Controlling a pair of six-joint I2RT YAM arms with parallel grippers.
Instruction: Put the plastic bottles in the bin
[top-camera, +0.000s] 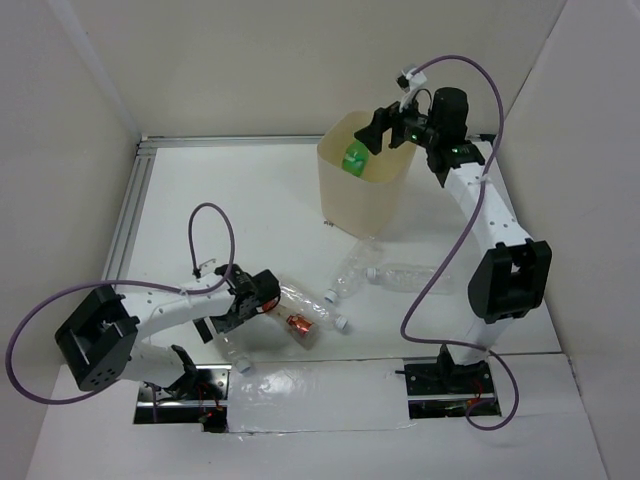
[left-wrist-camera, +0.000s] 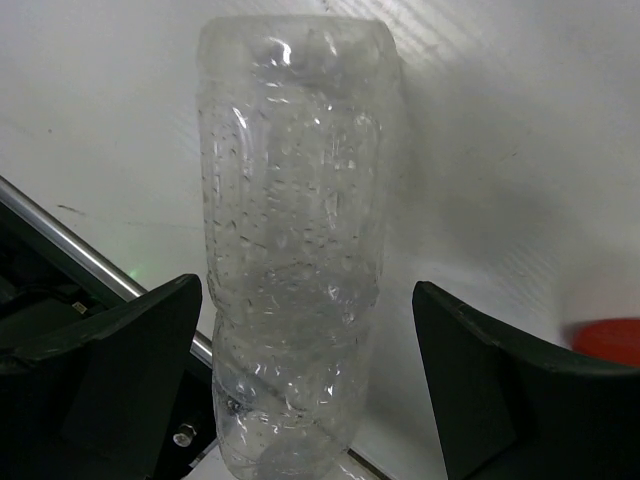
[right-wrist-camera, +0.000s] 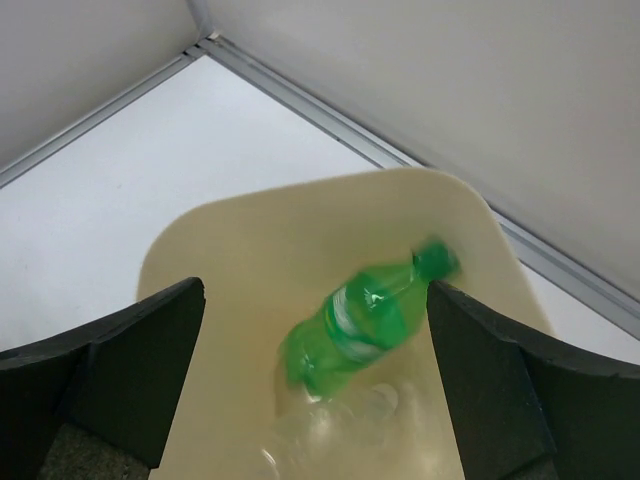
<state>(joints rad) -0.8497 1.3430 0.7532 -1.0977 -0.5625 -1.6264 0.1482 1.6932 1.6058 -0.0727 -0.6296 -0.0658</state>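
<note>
The cream bin stands at the back right. My right gripper hangs open over it. A green bottle is loose below the jaws, blurred inside the bin, above a clear bottle on the bin's bottom. My left gripper is open around a clear bottle lying near the front edge; the right finger stands apart from it. A bottle with a red cap and reddish label, a clear one and two more clear ones lie on the table.
White walls close in the table on three sides. A metal rail runs along the left edge. The arm bases sit at the near edge. The red cap shows at the right edge of the left wrist view.
</note>
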